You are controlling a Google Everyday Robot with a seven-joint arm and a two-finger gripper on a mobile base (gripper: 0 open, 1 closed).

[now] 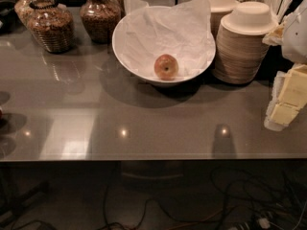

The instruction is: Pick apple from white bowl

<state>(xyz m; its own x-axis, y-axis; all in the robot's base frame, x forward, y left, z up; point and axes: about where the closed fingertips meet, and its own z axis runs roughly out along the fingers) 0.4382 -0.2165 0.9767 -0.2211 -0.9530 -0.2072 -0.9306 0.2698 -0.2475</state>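
A small red-and-yellow apple (pixel 166 66) with a dark stem dimple lies in the near part of the large white bowl (pixel 125 52). The bowl is lined with crinkled white paper and stands at the back middle of the grey table. My gripper (pixel 288 98) shows at the right edge as white and pale-yellow parts, partly cut off by the frame. It hangs to the right of the bowl and nearer to me, well apart from the apple and holding nothing that I can see.
Two stacks of beige disposable bowls (pixel 244 42) stand right of the white bowl, between it and my gripper. Glass jars of brown food (pixel 52 25) stand at the back left. The table's front edge (pixel 144 159) runs across, with cables on the floor below.
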